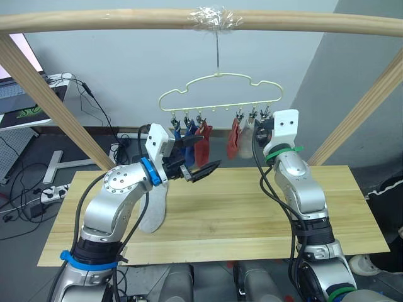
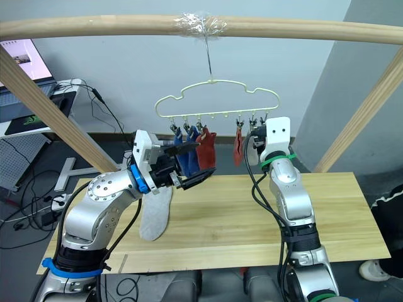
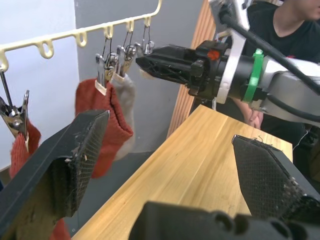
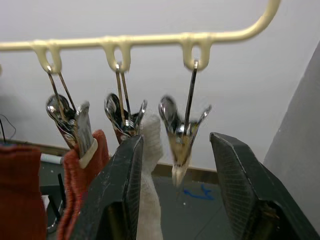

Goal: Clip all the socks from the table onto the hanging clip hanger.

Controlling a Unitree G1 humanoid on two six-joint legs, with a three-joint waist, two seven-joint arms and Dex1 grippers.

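Under the thick round wooden rail (image 1: 126, 20), in the left eye view, the thin pale yellow-green wire clip hanger (image 1: 220, 88) is hanging by its hook, with two blue socks (image 1: 182, 135) and a rust red sock (image 1: 203, 143) clipped toward its left end and another rust red sock (image 1: 233, 139) beside a light grey sock (image 1: 246, 139) toward its right. One more light grey knit sock (image 1: 151, 211) is lying on the wide pale plank bench (image 1: 239, 214), partly behind the left arm. The left gripper (image 1: 200, 171) is hovering above the bench below the hanger with its black fingers spread open and nothing between them, while the right gripper (image 1: 267, 129) is reaching up at the hanger's right end. In the right eye view the same scene is showing, the loose grey sock lying on the bench's left part. In the left wrist view the left gripper's padded fingers (image 3: 75, 150) are standing wide apart, and the right gripper is pointing toward the clips above the bench edge; a person in a dark top (image 3: 280, 35) is standing behind. In the right wrist view the right gripper's two fingers (image 4: 120, 195) are standing open on either side of the outermost grey metal clip (image 4: 181, 132), not touching it.
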